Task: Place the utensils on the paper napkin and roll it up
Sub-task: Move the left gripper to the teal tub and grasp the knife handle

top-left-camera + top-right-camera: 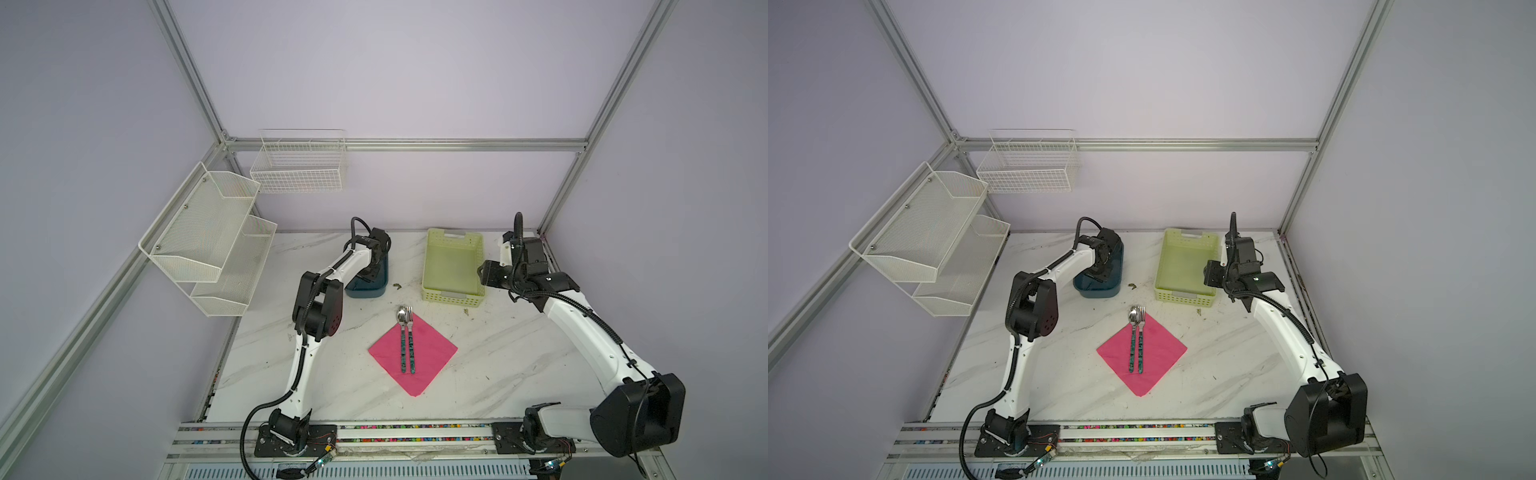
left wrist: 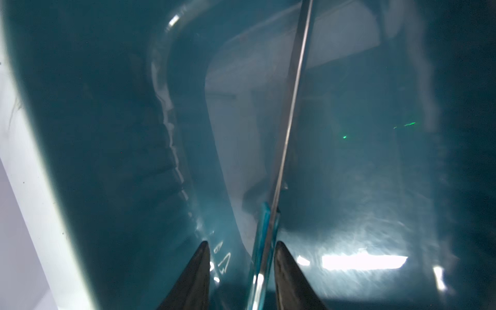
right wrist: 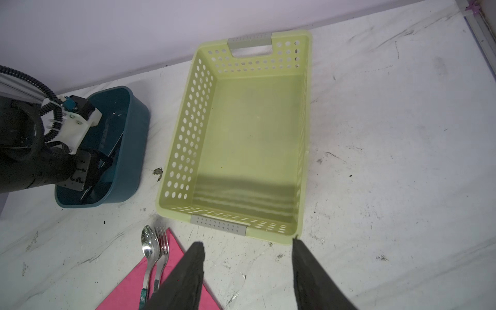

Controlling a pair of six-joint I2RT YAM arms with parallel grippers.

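Left wrist view: left gripper [image 2: 242,245] down inside the dark teal plastic tub [image 2: 94,134]. Black fingers [image 2: 197,271] apart, one on either side of the knife [image 2: 285,139] with the silver blade and teal handle. A gap shows on one side, so not clamped. — A.

And the other two pieces? — B.

In both top views, silver-headed spoon [image 1: 402,343] and fork [image 1: 411,343] with speckled teal handles lie side by side on the bright pink paper napkin [image 1: 434,353], along its diagonal. Their heads overhang the far corner onto the white marbled table [image 1: 519,353]. — A.

Right arm? — B.

Right gripper [image 3: 247,268] hangs just beside the pale green perforated plastic basket [image 3: 182,134] (nothing lies in it). Fingers [image 3: 185,276] wide apart, nothing between them. — A.

So which step? — B.

My reading: fetching the last utensil. Two of three are laid and rolling has not begun. The next move calls for the fingers to pinch the handle squarely and lift the knife clear of the tub wall without the blade catching. Then it goes down parallel to the fork, on bare pink. The blade looks thin and slick, so the handle seems the safer hold. The napkin is light paper, and a drag at set-down could shift it. — A.
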